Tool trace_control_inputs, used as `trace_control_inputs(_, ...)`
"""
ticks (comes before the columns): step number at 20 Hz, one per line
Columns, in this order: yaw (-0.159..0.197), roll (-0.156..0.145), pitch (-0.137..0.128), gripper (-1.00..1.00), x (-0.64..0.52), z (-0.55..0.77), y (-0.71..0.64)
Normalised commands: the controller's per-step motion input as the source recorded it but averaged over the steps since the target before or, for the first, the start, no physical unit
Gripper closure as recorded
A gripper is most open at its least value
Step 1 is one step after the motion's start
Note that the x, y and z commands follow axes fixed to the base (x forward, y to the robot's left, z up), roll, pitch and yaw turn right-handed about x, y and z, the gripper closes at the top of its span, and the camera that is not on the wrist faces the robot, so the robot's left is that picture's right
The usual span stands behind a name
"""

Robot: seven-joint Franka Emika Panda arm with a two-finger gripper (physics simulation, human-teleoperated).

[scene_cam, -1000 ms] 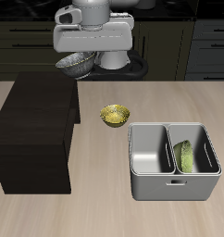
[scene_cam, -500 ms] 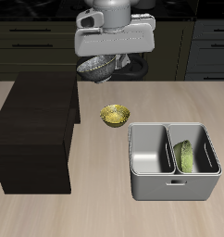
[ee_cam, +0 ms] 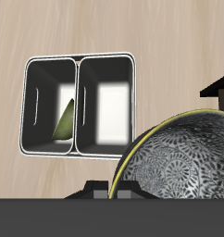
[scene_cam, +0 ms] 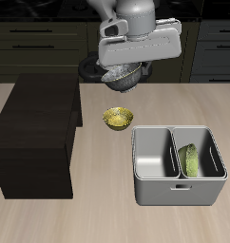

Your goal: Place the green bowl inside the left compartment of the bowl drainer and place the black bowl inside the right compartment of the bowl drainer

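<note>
drainer (ee_cam: pixel 81 63): 2 wells, flat on counter (ee_cam: pixel 132 28) | green bowl (ee_cam: pixel 67 120): on edge in 1 well, other well bare | black bowl (ee_cam: pixel 183 157): close to camera, speckled inside showing

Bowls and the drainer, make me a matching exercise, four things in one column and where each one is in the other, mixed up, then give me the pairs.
Things:
1. green bowl
2. black bowl
3. small yellow bowl
4. dark wooden cabinet

Places:
A. resting on the table between the cabinet and the bowl drainer
B. held up in the air by the gripper
C. leaning on edge inside one well of the drainer
D. standing on the table beside the yellow bowl, away from the drainer

Pairs: 1-C, 2-B, 3-A, 4-D
</note>
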Motion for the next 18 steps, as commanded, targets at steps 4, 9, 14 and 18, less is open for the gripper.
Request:
trace_control_inputs(4,-0.017,-0.012,0.026,1.00,0.20,-0.08,0.12)
trace_control_inputs(9,-0.023,0.005,0.025,1.00,0.16,-0.09,0.13)
trace_control_inputs(14,0.001,0.008,0.018,1.00,0.09,-0.14,0.25)
trace_control_inputs(18,0.013,-0.002,-0.004,1.00,0.03,-0.02,0.21)
